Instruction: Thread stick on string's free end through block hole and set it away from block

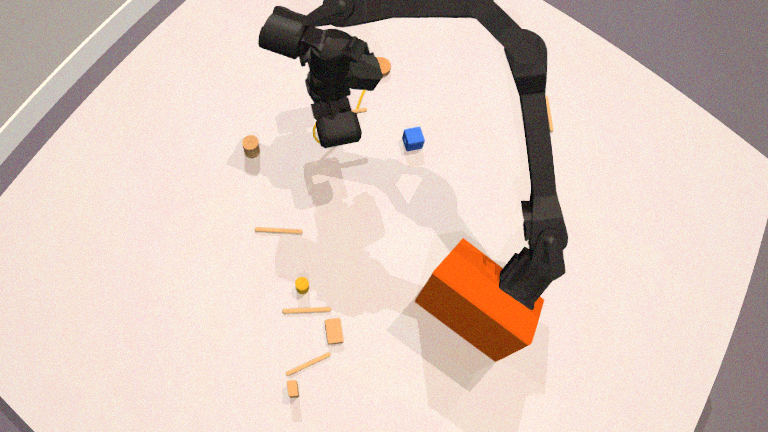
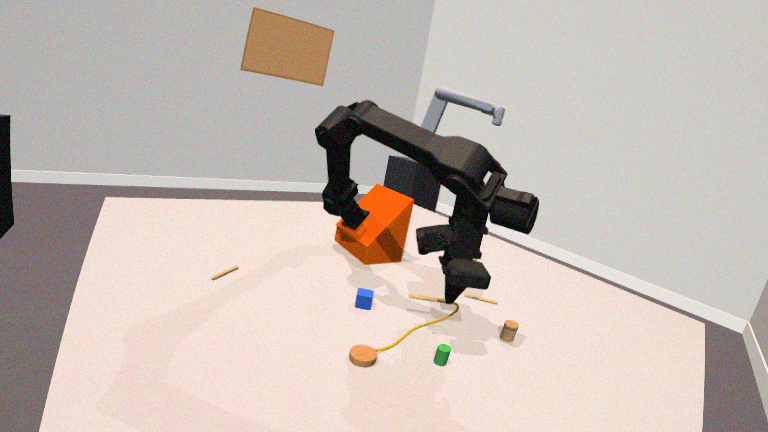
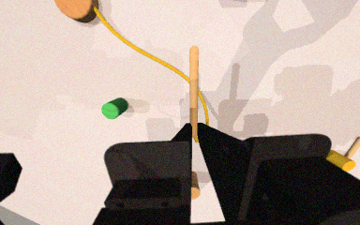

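My gripper [image 2: 451, 301] [image 3: 193, 127] is shut on the thin wooden stick [image 1: 360, 110] [image 2: 425, 297] [image 3: 194, 70], near its string end, and holds it above the table. In the top view the fingertips are hidden by the gripper's body. The yellow string [image 2: 416, 327] [image 3: 141, 51] curves from the stick to the round wooden button [image 1: 384, 66] [image 2: 363, 355] [image 3: 77, 8] on the table. A wooden block [image 1: 334, 331] lies well away from the gripper, near the loose sticks. No hole shows in it from this view.
Loose sticks [image 1: 278, 230] [image 2: 224, 272] and a small wooden piece [image 1: 292, 388] lie about. A blue cube [image 1: 413, 138] [image 2: 364, 298], a wooden cylinder [image 1: 250, 146] [image 2: 509, 331], a green cylinder [image 2: 441, 355] [image 3: 114, 108] and a yellow cylinder [image 1: 301, 284] stand on the table. An orange box [image 1: 475, 291] [image 2: 385, 212] is at the arm's base.
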`<state>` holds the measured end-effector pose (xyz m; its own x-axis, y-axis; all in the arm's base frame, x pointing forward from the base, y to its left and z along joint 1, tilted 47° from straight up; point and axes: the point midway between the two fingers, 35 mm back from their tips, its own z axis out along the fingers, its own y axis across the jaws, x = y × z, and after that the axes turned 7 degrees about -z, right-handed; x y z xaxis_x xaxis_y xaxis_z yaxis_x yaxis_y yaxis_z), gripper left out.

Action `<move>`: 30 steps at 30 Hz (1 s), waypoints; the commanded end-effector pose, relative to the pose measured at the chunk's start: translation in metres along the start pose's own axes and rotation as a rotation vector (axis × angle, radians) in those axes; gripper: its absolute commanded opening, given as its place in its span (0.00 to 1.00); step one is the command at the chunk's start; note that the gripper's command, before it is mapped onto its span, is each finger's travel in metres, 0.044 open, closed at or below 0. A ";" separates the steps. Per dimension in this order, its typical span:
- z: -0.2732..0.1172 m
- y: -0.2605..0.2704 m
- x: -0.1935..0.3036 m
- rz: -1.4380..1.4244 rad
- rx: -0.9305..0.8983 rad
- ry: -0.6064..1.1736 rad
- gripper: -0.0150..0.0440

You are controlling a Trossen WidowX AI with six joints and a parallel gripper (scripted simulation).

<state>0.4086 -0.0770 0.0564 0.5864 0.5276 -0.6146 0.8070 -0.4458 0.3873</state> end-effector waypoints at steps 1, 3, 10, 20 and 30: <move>0.001 0.001 0.006 0.002 0.003 -0.005 0.25; 0.001 0.001 0.008 0.002 0.003 -0.004 0.25; 0.001 0.003 0.017 0.003 0.003 -0.003 0.25; 0.001 0.004 0.030 0.003 0.002 -0.002 0.25; 0.002 0.005 0.043 0.004 0.002 -0.001 0.25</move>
<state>0.4360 -0.0599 0.0362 0.5881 0.5257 -0.6147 0.8062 -0.4425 0.3928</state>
